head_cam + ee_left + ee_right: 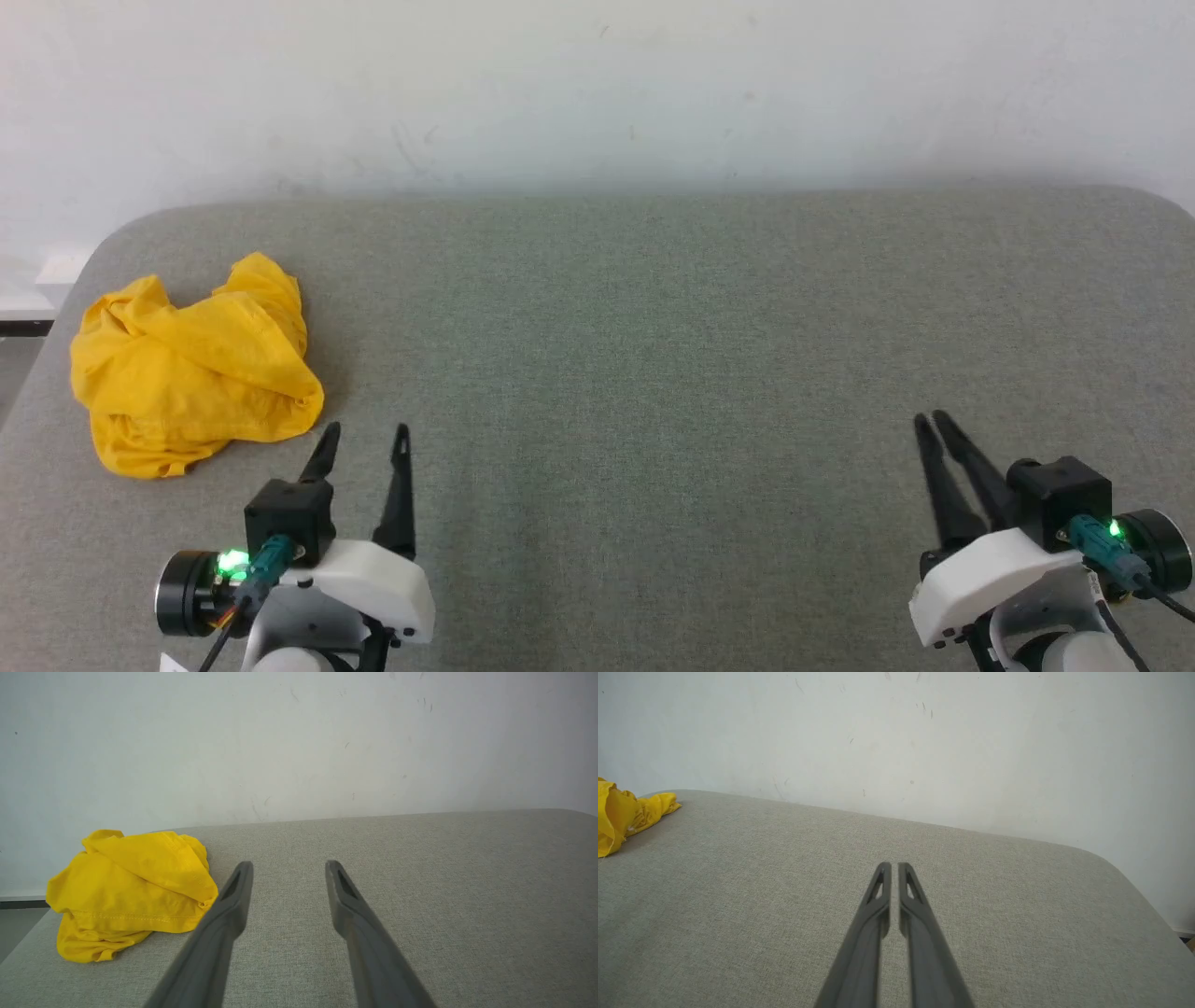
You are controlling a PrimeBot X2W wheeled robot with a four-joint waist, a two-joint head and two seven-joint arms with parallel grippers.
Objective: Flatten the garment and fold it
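The garment [191,369] is a bright yellow crumpled heap lying near the left end of the grey padded table [653,355]; only plain yellow cloth shows. In the left wrist view the garment [131,891] sits just left of my fingers, and at the far left of the right wrist view a bit of the garment [621,814] shows. My left gripper [366,434] stands open and empty just right of the heap, a little nearer to me. My right gripper [934,420] hovers at the lower right, shut with nothing in it, far from the cloth.
A white wall [597,84] rises right behind the table's far edge. The table's rounded left corner [103,243] is close to the heap, with floor beyond it. Bare grey surface stretches between the two grippers.
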